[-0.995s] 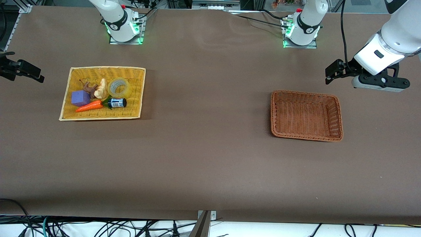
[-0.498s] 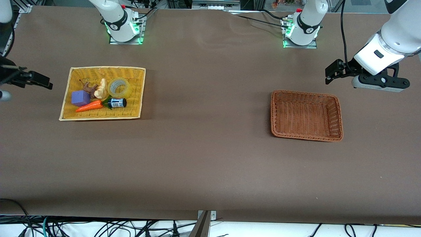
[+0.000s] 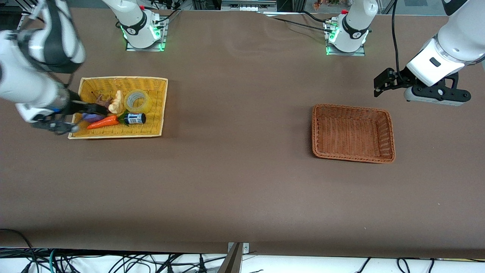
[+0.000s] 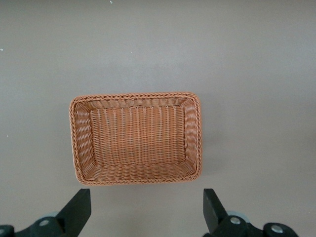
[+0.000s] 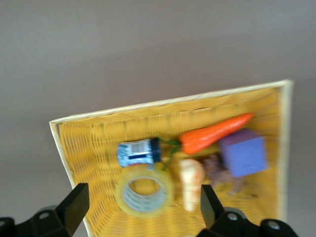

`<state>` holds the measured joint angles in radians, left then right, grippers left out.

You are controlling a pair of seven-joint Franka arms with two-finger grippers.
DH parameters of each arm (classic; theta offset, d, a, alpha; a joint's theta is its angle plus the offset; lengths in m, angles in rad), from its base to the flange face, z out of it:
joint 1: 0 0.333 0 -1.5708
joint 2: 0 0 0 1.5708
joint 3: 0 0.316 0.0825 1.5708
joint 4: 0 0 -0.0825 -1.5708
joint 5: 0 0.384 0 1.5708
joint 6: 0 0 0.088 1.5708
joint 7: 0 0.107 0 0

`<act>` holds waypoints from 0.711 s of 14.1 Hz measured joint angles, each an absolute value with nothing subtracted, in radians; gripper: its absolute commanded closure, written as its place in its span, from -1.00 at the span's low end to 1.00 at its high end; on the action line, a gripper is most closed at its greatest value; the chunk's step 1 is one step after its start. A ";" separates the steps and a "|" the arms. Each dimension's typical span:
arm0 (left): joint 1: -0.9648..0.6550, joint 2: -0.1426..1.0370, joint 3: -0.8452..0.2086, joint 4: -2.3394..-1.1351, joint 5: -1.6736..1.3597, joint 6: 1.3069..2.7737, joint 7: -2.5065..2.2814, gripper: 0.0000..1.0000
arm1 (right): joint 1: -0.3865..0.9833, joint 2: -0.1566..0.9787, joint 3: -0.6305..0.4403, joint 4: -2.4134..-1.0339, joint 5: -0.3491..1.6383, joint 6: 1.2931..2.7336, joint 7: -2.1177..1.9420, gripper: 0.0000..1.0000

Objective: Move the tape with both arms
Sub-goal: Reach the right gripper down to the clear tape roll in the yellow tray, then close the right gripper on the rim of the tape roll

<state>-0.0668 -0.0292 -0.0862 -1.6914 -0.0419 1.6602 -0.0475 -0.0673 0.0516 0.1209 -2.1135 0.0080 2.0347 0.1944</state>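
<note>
Moved: my right gripper [image 3: 85,110] has swung in over the yellow basket [image 3: 161,106], jaws wide, empty.
Left gripper [image 4: 143,210]: waiting beside the brown basket [image 3: 390,131], spread, empty.
Tape [image 3: 137,101]: flat in the yellow basket beside the bottle [image 3: 133,118]; I judge it light, stiff, slick; pinch its wall.

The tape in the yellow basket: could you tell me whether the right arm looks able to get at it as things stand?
Probably yes: the tape lies flat and uncovered in the yellow basket, and the open right gripper hovers over that basket.
</note>
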 measured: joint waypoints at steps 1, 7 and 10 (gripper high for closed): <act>-0.067 -0.029 -0.086 -1.691 -0.042 1.660 -0.047 -1.00 | -0.064 0.021 0.161 -2.210 0.008 2.115 0.247 -1.00; -0.067 -0.029 -0.086 -1.691 -0.042 1.660 -0.047 -1.00 | -0.063 -0.036 0.265 -2.564 0.008 2.485 0.365 -1.00; -0.067 -0.029 -0.086 -1.691 -0.042 1.660 -0.047 -1.00 | -0.064 -0.017 0.264 -2.645 0.008 2.605 0.365 -1.00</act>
<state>-0.0668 -0.0292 -0.0863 -1.6914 -0.0419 1.6602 -0.0475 -0.0643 -0.0169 0.2643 -2.6448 0.0081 2.6047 0.3651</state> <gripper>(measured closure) 0.000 0.000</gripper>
